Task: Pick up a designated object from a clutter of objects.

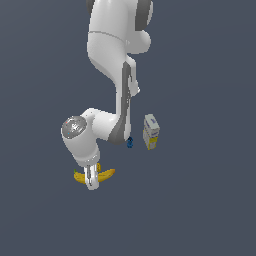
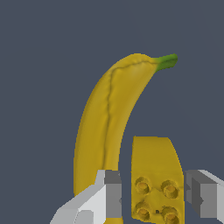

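- The white arm's end effector (image 2: 151, 199) hung low over the dark grey worktop (image 1: 200, 210), its two grey fingers (image 2: 111, 194) spread apart with the small yellow studded block (image 2: 155, 175) in the gap between them, not yet pinched as far as I could see.
- That straddle looked deliberate: one finger sat over the near edge of the long curved yellow banana (image 2: 107, 127) just beside the block, but closing should catch the block alone.
- The block lay studs up; its long axis ran roughly alongside the banana's length, across the closing line of the fingers.
- The white-and-yellow carton (image 1: 151, 132) and the tiny blue thing (image 1: 130, 143) stood well apart.
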